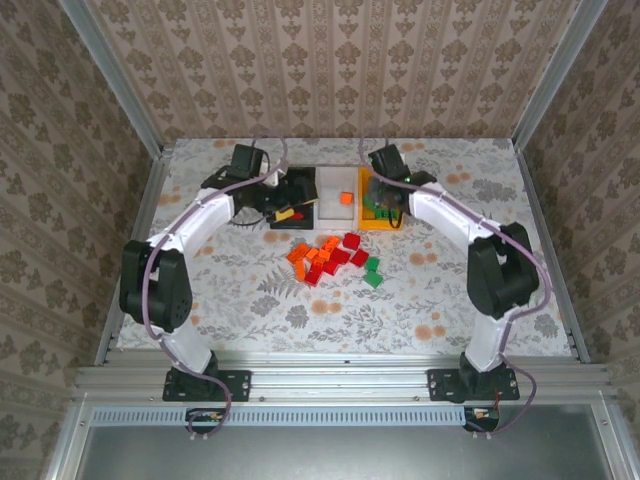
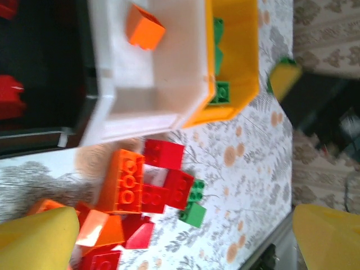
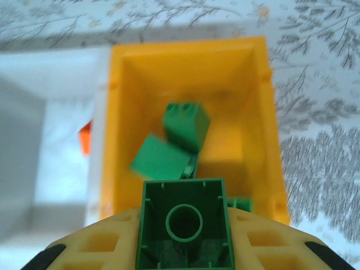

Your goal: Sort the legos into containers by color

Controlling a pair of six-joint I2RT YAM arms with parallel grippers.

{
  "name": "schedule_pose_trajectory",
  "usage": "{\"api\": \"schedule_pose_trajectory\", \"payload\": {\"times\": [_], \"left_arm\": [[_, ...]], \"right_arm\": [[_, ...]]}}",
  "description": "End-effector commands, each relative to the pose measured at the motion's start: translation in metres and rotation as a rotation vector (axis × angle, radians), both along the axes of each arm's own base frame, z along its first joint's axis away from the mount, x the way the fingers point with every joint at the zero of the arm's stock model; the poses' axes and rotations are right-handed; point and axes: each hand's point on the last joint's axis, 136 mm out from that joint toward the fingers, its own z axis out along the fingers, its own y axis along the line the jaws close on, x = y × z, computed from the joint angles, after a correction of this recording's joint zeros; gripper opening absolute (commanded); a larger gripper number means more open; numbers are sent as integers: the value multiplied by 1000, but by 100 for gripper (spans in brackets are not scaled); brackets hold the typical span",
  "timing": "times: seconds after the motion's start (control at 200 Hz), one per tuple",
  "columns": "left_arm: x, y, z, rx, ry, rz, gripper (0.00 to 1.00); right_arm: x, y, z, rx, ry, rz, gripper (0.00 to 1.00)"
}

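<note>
My right gripper [image 3: 185, 239] is shut on a green brick [image 3: 184, 222], held hollow side up above the yellow-orange bin [image 3: 256, 107], where other green bricks [image 3: 169, 149] lie. My left gripper [image 2: 180, 242] is open with nothing between its yellow fingers [image 2: 34, 239]; in the top view it hovers at the black bin [image 1: 300, 218]. That black bin [image 2: 45, 62] holds red bricks [image 2: 10, 97]. One orange brick [image 2: 144, 26] lies in the white bin [image 2: 163, 84]. A pile of red, orange and green legos [image 1: 328, 257] rests on the table in front of the bins.
The three bins stand side by side at the back middle: black, white [image 1: 335, 185], yellow-orange [image 1: 376, 219]. Two green bricks [image 1: 372, 271] lie at the pile's right edge. The floral tablecloth [image 1: 450, 290] is bare to the left and right of the pile. Patterned walls enclose the table.
</note>
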Motion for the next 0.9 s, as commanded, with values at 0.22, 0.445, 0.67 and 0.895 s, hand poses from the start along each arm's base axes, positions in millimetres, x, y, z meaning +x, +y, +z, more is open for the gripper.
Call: {"api": "schedule_pose_trajectory", "payload": {"times": [0.22, 0.445, 0.67, 0.895], "left_arm": [[-3, -11, 9, -57, 8, -27, 100], [-3, -12, 8, -58, 14, -28, 100], [-6, -12, 6, -41, 25, -26, 100], [-6, -11, -3, -17, 45, -20, 100]], "right_arm": [[21, -12, -33, -57, 128, 37, 45], [3, -10, 25, -28, 16, 59, 53], [-92, 13, 5, -7, 66, 202, 57], [-174, 47, -53, -19, 231, 408, 66]]}}
